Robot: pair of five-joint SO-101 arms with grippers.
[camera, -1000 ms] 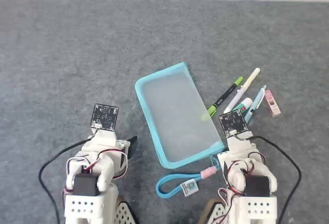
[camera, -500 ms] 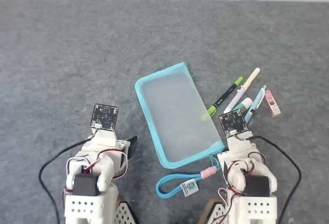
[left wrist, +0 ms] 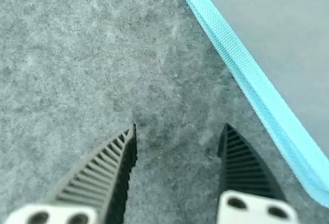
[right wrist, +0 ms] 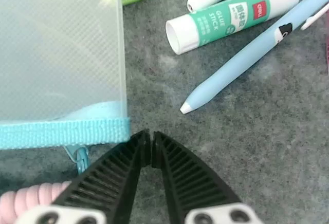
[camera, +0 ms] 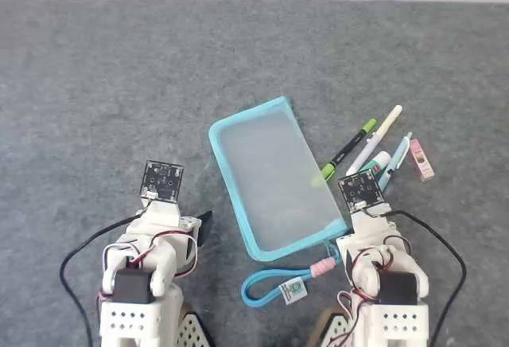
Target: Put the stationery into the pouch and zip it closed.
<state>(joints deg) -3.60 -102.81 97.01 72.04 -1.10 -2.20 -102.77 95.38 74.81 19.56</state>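
A clear, turquoise-edged pouch (camera: 274,180) is lying flat on the grey felt table (camera: 111,76), with a glue stick (right wrist: 231,16) and blue pen (right wrist: 247,55) lying beside it. The left gripper (left wrist: 179,127) is hovering with jaws spread by the pouch's edge. The right gripper (right wrist: 151,134) is sitting with jaws pressed together, holding nothing, near its corner.

Left arm (camera: 149,263) and right arm (camera: 382,271) sit folded back at the table's (camera: 119,84) near edge. Left gripper (left wrist: 179,127): jaws spread apart. Right gripper (right wrist: 151,133): jaws pressed together.

White arms (camera: 147,263) carry black cables (camera: 63,271), red wires (camera: 171,236), square black boards (camera: 162,181); left claw (left wrist: 179,127) and right claw (right wrist: 152,134) have black ribbed fingers (left wrist: 105,178).
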